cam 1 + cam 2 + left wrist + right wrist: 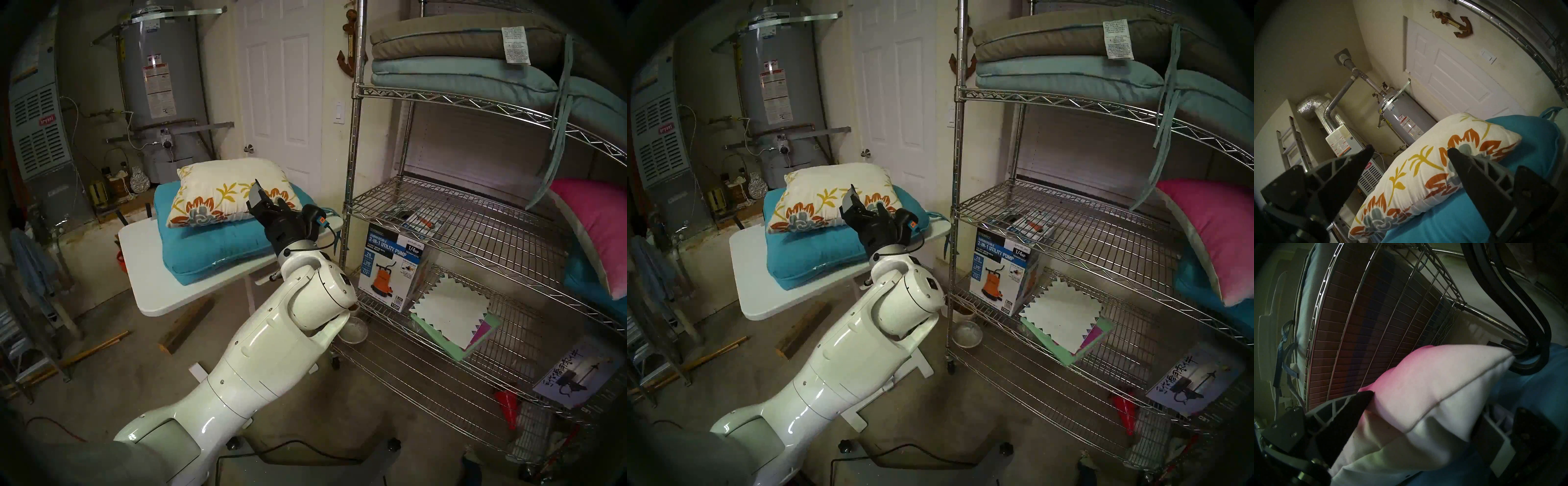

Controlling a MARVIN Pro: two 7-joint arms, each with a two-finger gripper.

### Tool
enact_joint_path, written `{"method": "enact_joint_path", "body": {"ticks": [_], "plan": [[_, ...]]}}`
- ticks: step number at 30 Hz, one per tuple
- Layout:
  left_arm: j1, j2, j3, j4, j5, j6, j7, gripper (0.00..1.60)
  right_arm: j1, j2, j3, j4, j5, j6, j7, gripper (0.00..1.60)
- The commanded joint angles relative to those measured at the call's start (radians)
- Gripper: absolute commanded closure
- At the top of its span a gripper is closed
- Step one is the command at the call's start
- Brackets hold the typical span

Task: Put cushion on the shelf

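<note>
Cream-white cushion [224, 190], printed with orange-and-grey flowers and mustard sprigs: we find it lying on a teal tufted cushion [217, 251], which rests on a white folding table [159, 288]; it sits toward the table's far edge, not on the shelf. Chrome wire shelf [451, 217]: we note it standing just beside the table's right edge, its middle tier mostly bare at the near left corner, with a pink-to-white pillow [593, 230] leaning at that tier's right end and a utility pump box [393, 268] on the tier below. Left gripper [1409, 150]: we record its jaws spread wide and empty, poised at the floral cushion's near right corner, one finger [1466, 169] across the fabric in the wrist view; whether it touches we cannot tell. Right gripper [1423, 414]: we see the pink-to-white pillow lying between its wide-set fingers at the shelf; whether they grip it we cannot tell.
</note>
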State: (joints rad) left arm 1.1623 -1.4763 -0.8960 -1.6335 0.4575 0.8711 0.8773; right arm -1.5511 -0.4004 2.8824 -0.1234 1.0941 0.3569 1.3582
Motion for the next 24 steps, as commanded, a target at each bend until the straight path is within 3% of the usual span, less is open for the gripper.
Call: {"method": "enact_joint_path", "body": {"ticks": [1, 17, 24], "plan": [[0.014, -0.005, -0.050, 0.015, -0.015, 0.017, 0.018, 0.00, -0.010, -0.022, -0.003, 0.012, 0.001, 0.006, -0.003, 0.00], [0.018, -0.007, -0.067, 0.051, -0.041, 0.051, 0.020, 0.00, -0.011, -0.022, -0.003, 0.012, 0.001, 0.007, -0.003, 0.00], [-0.018, 0.029, -0.065, 0.076, -0.021, 0.075, 0.007, 0.00, -0.011, -0.022, -0.003, 0.012, 0.001, 0.007, -0.003, 0.00]]}}
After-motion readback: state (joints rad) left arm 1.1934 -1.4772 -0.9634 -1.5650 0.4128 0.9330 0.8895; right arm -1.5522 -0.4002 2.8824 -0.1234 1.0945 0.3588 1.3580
